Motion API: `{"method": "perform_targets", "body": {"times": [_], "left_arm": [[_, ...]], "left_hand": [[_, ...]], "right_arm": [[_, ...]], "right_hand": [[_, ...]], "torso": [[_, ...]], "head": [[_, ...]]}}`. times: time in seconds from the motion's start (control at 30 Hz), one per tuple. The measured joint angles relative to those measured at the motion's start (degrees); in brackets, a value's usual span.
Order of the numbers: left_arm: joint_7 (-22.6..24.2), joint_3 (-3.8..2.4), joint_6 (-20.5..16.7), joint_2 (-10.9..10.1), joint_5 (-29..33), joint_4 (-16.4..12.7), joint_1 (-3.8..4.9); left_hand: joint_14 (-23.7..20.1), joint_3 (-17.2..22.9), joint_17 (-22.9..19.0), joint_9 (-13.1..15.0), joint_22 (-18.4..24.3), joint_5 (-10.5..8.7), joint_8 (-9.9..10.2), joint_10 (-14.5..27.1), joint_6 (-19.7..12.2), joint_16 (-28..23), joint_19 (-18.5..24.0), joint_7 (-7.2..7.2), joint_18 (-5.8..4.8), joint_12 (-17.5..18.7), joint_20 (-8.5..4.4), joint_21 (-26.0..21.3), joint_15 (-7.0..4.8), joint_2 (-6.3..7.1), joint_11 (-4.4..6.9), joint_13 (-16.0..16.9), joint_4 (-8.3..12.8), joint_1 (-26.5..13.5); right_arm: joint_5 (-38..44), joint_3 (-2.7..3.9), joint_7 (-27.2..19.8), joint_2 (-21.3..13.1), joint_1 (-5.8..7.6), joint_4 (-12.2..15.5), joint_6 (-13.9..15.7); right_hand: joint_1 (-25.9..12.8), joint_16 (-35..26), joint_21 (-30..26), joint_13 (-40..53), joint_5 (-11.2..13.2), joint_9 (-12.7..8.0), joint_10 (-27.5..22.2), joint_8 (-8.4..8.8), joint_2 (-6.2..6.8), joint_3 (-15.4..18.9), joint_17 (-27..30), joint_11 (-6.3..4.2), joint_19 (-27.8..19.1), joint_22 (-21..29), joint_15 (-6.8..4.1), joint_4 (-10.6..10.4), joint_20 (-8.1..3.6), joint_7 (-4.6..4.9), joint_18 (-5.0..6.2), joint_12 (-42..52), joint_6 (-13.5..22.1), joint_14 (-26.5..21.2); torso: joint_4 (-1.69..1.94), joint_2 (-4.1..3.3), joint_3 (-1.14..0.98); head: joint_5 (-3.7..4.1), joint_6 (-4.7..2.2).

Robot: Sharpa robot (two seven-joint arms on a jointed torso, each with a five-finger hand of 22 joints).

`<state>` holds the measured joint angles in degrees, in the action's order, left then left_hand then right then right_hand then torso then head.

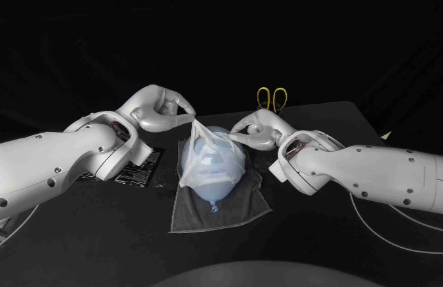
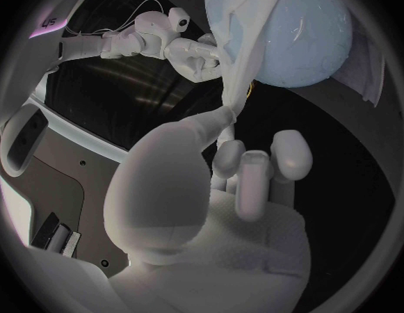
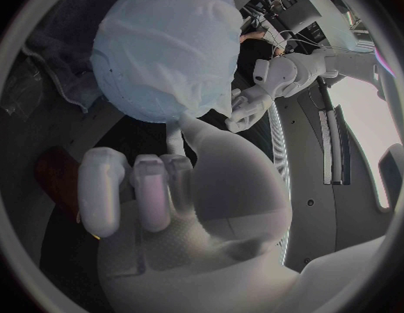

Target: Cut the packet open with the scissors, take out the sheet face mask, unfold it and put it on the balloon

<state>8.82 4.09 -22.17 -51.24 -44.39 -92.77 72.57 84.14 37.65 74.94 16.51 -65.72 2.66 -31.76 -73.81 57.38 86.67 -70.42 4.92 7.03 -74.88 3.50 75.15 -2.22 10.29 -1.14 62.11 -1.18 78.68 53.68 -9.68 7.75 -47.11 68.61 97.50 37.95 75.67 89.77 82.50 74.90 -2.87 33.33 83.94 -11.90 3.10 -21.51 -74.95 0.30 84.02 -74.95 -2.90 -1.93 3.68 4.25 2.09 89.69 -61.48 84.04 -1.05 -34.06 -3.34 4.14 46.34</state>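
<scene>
Sheet face mask [image 1: 208, 152] drapes the balloon [image 1: 214, 186] on a grey towel [image 1: 231, 210] in the head view, left hand [image 1: 162, 111] and right hand [image 1: 258, 130] pinching its upper edge; the left wrist view shows thumb and fingertip nipping it, the right wrist view seemingly likewise.

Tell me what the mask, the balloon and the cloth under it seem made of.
The sheet face mask: thin, translucent, probably damp fabric; it drapes and clings. The balloon: smooth pale-blue rubber, likely latex; knotted neck. The cloth: grey, matte, towel-like weave, with soft folds.
</scene>
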Motion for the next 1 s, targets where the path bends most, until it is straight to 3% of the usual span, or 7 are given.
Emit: {"method": "perform_targets", "body": {"times": [0.27,0.57,0.83,1.0], "left_arm": [[-0.1,0.01,0.1,0.0,-0.1,-0.1,-0.01],[-0.2,0.02,0.2,-0.1,-0.1,-0.1,-0.01],[-0.4,0.04,0.3,-0.3,-0.1,-0.2,-0.03],[-0.5,0.04,0.3,-0.3,-0.1,-0.2,-0.03]], "left_hand": [[0.0,0.0,0.0,0.0,0.0,0.00,0.0,0.0,0.0,0.0,0.0,0.03,0.00,0.0,0.00,0.0,0.00,0.12,-0.01,0.0,0.0,-0.1],[0.0,0.0,0.0,0.0,0.0,-0.01,0.1,0.0,0.1,0.0,0.0,0.13,0.00,-0.2,0.00,0.0,0.01,-0.03,-0.01,0.0,0.0,0.0],[0.0,0.0,0.0,0.0,0.0,-0.02,-0.3,-0.1,-0.1,0.0,0.0,0.32,0.00,-0.2,0.00,0.0,0.01,-0.05,0.14,-0.1,0.0,0.1],[0.0,0.0,0.0,0.0,0.0,-0.02,-0.3,-0.1,-0.1,0.0,0.0,0.31,0.00,-0.2,0.00,0.0,0.01,-0.05,0.14,-0.1,0.0,0.1]], "right_arm": [[1.1,0.07,-0.3,0.5,-0.28,-0.2,0.3],[1.7,0.07,-1.8,0.3,-0.59,0.5,3.3],[0.5,0.05,-3.7,-1.1,-0.76,1.6,6.6],[-0.2,0.13,-4.6,-2.0,-0.79,2.4,8.2]], "right_hand": [[1.8,0.0,1.5,0.0,0.1,0.2,0.1,-1.42,0.61,-2.4,0.0,-0.71,0.1,0.0,-0.61,3.5,-0.91,-0.65,0.00,0.1,-2.4,0.0],[1.8,0.0,1.9,0.0,0.1,1.1,0.1,-2.46,0.62,-5.0,0.0,-0.71,0.1,0.0,-0.62,5.0,-0.92,-0.88,-0.01,0.1,-3.1,0.0],[-0.4,0.0,1.9,0.0,0.2,2.9,0.1,-3.84,0.44,-8.4,0.0,-0.71,-0.1,0.0,-0.61,6.3,-1.11,-0.86,-0.01,0.1,-3.1,0.0],[-2.2,0.0,1.9,0.0,0.3,3.1,0.1,-5.68,0.09,-10.7,0.0,-0.71,-0.1,0.0,-0.61,7.0,-1.11,-0.95,-0.01,0.1,-2.1,0.0]], "torso": [[0.02,0.01,-0.01],[0.03,-0.01,-0.01],[0.02,0.01,-0.03],[0.00,0.01,-0.05]], "head": [[0.04,0.07],[0.09,0.22],[-0.01,0.24],[-0.03,0.15]]}}
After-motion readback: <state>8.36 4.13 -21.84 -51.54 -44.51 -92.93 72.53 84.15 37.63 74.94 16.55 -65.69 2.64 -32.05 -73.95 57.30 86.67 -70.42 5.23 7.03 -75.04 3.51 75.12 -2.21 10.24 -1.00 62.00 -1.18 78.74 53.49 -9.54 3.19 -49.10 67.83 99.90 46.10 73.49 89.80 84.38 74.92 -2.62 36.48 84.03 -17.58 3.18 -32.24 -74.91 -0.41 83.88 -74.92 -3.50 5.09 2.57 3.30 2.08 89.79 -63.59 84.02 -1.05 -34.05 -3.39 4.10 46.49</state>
